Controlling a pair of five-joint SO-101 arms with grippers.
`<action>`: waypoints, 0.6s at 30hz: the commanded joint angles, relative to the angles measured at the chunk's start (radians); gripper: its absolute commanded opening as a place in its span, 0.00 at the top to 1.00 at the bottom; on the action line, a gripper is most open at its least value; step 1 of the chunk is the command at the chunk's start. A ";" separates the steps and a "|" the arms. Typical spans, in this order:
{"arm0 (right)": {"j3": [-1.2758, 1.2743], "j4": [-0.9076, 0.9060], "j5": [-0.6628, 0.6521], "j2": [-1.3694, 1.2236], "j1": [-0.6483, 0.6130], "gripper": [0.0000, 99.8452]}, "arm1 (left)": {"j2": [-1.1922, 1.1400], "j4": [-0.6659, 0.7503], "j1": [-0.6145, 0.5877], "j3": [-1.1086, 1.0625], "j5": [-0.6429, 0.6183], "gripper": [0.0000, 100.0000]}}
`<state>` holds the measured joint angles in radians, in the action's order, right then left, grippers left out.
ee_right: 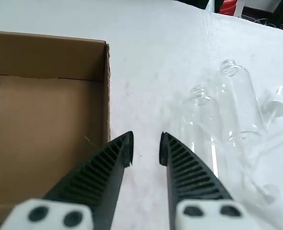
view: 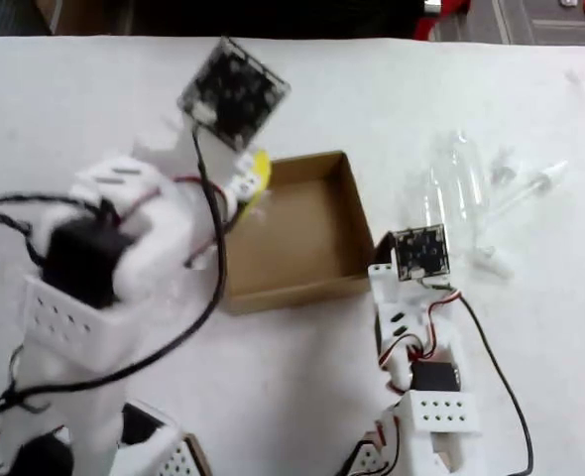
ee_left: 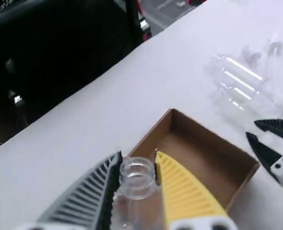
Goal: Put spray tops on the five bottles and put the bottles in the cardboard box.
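Left arm (view: 84, 288): raised, bent forward at the wrist.
Left gripper (ee_left: 137, 163): grey and yellow fingers clamped on the neck of a clear bottle (ee_left: 136, 187), whose mouth sits at the fingertips.
Right arm (view: 421, 382): low, stretched forward.
Right gripper (ee_right: 146, 146): black fingers slightly parted.

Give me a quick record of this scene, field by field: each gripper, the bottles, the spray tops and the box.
left gripper: shut on clear bottle at its neck, by the cardboard box wall
held bottle: mouth open, no top fitted
right gripper: open, holding nothing, between box and loose bottles
loose bottles: two, lying side by side on table, uncapped
spray top: white, loose beside them
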<state>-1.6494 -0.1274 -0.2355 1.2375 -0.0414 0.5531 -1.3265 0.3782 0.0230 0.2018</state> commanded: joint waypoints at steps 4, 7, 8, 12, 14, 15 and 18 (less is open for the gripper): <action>0.012 0.015 -0.012 0.001 -0.004 0.92 | 0.211 0.551 0.070 -0.463 -0.133 0.98; 0.012 0.016 -0.012 0.001 -0.004 0.92 | 0.248 0.829 0.071 -0.652 -0.203 0.98; 0.012 0.018 -0.012 0.001 -0.004 0.92 | 0.248 0.919 0.071 -0.706 -0.226 0.98; 0.012 0.021 -0.012 0.001 -0.004 0.92 | 0.245 1.272 0.070 -0.893 -0.284 0.98; 0.012 0.021 -0.012 0.001 -0.004 0.92 | 0.214 1.405 0.068 -0.942 -0.287 0.98; 0.012 0.021 -0.012 0.001 -0.004 0.92 | 0.183 1.452 0.062 -0.948 -0.287 0.98; 0.012 0.021 -0.012 0.001 -0.004 0.92 | 0.056 1.511 0.039 -0.921 -0.295 0.98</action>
<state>-1.6494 -0.1274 -0.2355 1.2375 -0.0414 0.6974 0.0806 0.4350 -0.9237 -0.0713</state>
